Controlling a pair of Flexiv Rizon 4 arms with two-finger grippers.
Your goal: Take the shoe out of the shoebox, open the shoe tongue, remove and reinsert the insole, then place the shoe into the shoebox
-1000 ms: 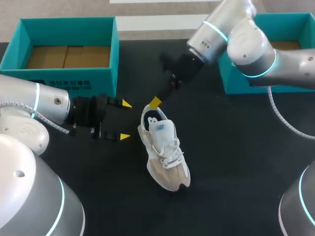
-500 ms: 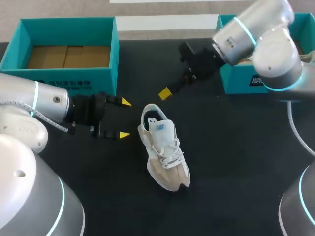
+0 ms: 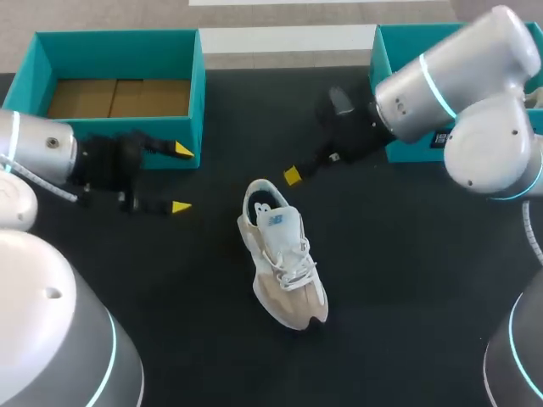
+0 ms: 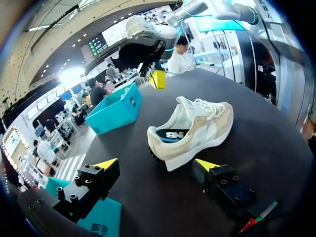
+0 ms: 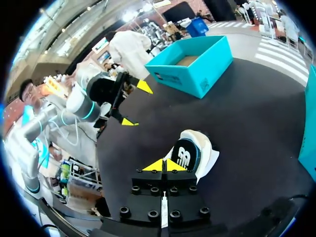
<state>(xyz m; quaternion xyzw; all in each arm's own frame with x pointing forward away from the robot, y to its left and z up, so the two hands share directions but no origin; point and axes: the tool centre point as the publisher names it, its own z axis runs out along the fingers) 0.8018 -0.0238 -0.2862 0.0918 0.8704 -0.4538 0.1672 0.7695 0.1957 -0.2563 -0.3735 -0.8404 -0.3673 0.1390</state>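
**Shoe out on the table, both my pincers drawn off it**

The shoe (image 3: 280, 254) stands upright on its sole mid-table, toe toward me and heel away, with the dark insole (image 3: 261, 203) showing in the heel opening. I judge the insole is back in, so pressing it down with my shut right tips comes next, before boxing the shoe. Boxing calls for a firm pinch on the heel collar or the side, then a lift across into a box. My left gripper (image 3: 181, 178) hangs spread wide, well to the shoe's left. My right gripper (image 3: 293, 175) has its tips pressed together on nothing, just beyond the heel. Farther off are the left shoebox (image 3: 119, 36) and the right shoebox (image 3: 383, 42). A second ago my right tips were at the heel opening; they have backed off toward the right shoebox. My left arm has pulled back too, and the shoe has not shifted.
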